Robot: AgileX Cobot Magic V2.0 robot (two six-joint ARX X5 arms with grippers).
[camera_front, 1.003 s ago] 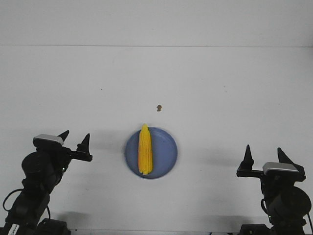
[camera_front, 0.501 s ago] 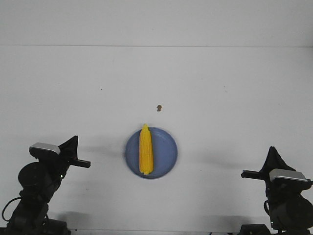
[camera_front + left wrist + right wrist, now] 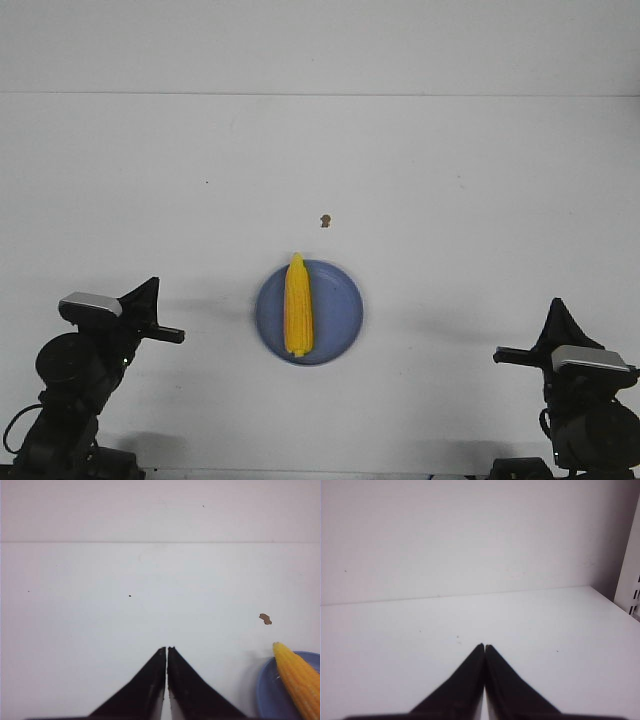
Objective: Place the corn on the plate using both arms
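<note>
Left gripper point(image 3: 152, 292) had closed empty since a second earlier, pulled back beside the blue plate point(image 3: 340, 310). Yellow corn cob point(image 3: 296, 306) lay lengthwise on that plate, centre of the white surface point(image 3: 450, 180). Right gripper point(image 3: 556, 315) had likewise closed empty, suggesting the task was finished.

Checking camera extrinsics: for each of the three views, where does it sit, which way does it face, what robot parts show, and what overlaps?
Front: high behind the arms, looking forward and down over the white table; shows the corn on the plate, left gripper and right gripper.
Left wrist: low on the left arm, facing forward over the table; shut fingertips, brown speck.
Right wrist: low on the right arm, facing the back wall; shut right gripper only.
Shared: front and left wrist both show corn, plate, speck.
</note>
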